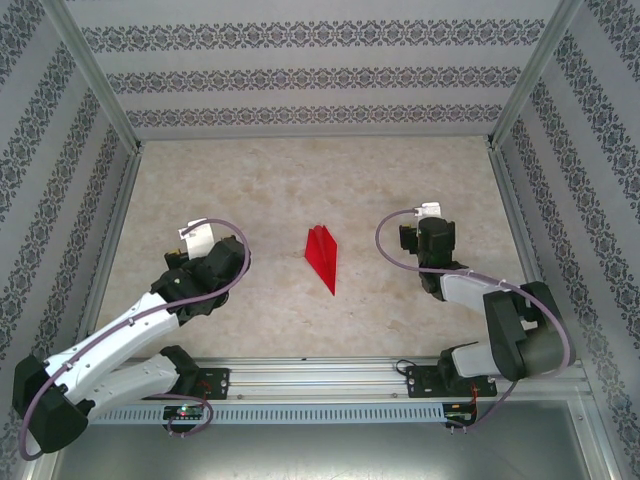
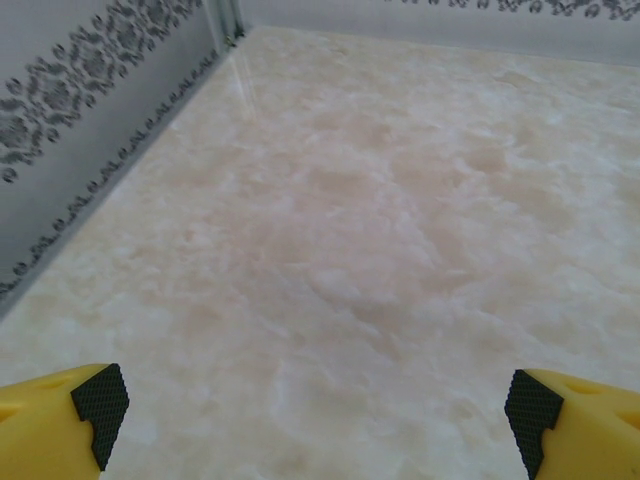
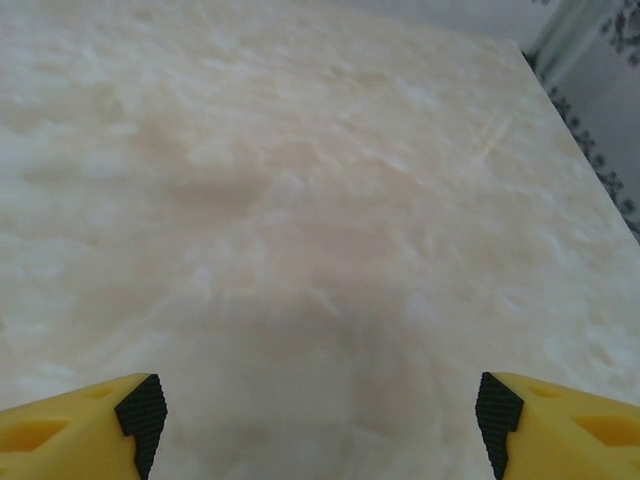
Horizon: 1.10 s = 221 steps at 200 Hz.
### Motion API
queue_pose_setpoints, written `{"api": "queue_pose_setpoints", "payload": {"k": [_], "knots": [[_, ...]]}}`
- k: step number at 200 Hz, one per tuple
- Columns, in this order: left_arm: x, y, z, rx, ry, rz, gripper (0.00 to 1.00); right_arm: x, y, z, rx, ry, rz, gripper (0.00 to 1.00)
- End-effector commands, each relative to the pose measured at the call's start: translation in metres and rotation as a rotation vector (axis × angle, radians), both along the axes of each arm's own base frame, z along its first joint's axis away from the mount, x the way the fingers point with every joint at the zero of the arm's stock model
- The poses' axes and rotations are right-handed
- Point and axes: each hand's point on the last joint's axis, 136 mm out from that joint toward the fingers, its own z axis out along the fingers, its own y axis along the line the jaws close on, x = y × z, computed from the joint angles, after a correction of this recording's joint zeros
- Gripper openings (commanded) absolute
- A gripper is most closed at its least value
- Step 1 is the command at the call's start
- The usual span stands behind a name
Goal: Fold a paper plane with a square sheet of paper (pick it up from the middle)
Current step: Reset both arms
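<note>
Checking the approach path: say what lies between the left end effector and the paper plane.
Bare table between left end effector and paper plane, in top external view.

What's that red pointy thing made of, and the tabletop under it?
The plane looks like thin paper, matte bright red, with sharp folded creases and a pointed tip. The table is smooth, beige and marble-patterned with a slight sheen; whether it is stone or printed laminate, I cannot tell.
</note>
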Motion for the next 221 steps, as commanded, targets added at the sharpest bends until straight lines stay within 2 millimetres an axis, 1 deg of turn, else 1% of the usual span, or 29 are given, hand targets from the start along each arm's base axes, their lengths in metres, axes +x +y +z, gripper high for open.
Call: {"api": "queue_pose_setpoints", "payload": {"k": [1,13,16,19,27,38,42,48,53,55,58,62,66,74,87,97,109,119,134,158,173,201,213,221], "knots": [[0.0,0.021,0.017,0.087,-0.063,0.068,1.0,0.015,0.005,0.029,0.054,-0.17,0.08,0.84],[-0.002,0.025,0.018,0.096,-0.072,0.085,1.0,0.01,0.0,0.027,0.108,-0.192,0.1,0.84],[-0.003,0.027,0.018,0.096,-0.074,0.089,1.0,0.01,0.0,0.031,0.116,-0.215,0.104,0.84],[-0.003,0.028,0.018,0.095,-0.076,0.093,1.0,0.004,0.0,0.023,0.125,-0.21,0.113,0.84],[-0.004,0.029,0.018,0.09,-0.081,0.101,1.0,-0.001,0.0,0.014,0.143,-0.232,0.134,0.84],[-0.003,0.03,0.017,0.083,-0.087,0.105,1.0,0.002,-0.001,0.017,0.148,-0.308,0.132,0.85],[-0.003,0.031,0.016,0.082,-0.087,0.104,1.0,0.004,-0.004,0.016,0.145,-0.293,0.112,0.85],[-0.003,0.031,0.016,0.084,-0.089,0.103,1.0,0.005,-0.011,0.007,0.145,-0.216,0.064,0.85],[-0.002,0.031,0.015,0.085,-0.09,0.103,1.0,0.006,-0.021,0.001,0.141,-0.147,-0.004,0.85],[-0.002,0.031,0.015,0.086,-0.092,0.102,1.0,0.013,-0.026,0.006,0.142,-0.148,-0.031,0.86],[-0.001,0.031,0.014,0.088,-0.092,0.102,1.0,0.018,-0.029,0.008,0.149,-0.151,-0.054,0.95],[0.0,0.032,0.014,0.092,-0.093,0.103,1.0,0.02,-0.03,0.013,0.168,-0.191,-0.037,0.97],[0.001,0.032,0.013,0.093,-0.093,0.101,1.0,0.018,-0.034,0.013,0.172,-0.211,-0.047,0.98],[0.005,0.033,0.013,0.099,-0.1,0.102,1.0,0.014,-0.045,0.015,0.142,-0.237,-0.137,0.98],[0.009,0.041,0.012,0.113,-0.105,0.134,1.0,0.013,-0.043,0.013,0.132,-0.199,-0.142,0.98],[0.012,0.048,0.013,0.132,-0.108,0.164,1.0,0.014,-0.043,0.015,0.136,-0.216,-0.138,0.98],[0.014,0.063,0.012,0.159,-0.105,0.222,1.0,0.013,-0.043,0.014,0.133,-0.209,-0.136,0.98],[0.016,0.075,0.006,0.173,-0.093,0.263,1.0,0.014,-0.042,0.014,0.136,-0.206,-0.134,0.98],[0.024,0.089,-0.009,0.186,-0.058,0.285,1.0,0.014,-0.042,0.014,0.137,-0.209,-0.133,0.98],[0.043,0.1,-0.036,0.161,-0.024,0.265,1.0,0.014,-0.043,0.014,0.137,-0.209,-0.135,0.98],[0.055,0.102,-0.054,0.135,0.004,0.241,1.0,0.014,-0.042,0.014,0.137,-0.21,-0.134,0.98],[0.075,0.101,-0.08,0.141,-0.025,0.204,1.0,0.014,-0.042,0.014,0.137,-0.209,-0.133,0.98],[0.086,0.098,-0.082,0.141,-0.02,0.171,1.0,0.014,-0.042,0.014,0.137,-0.21,-0.134,0.98],[0.093,0.097,-0.079,0.143,-0.06,0.153,1.0,0.014,-0.042,0.014,0.137,-0.209,-0.134,0.98]]}}
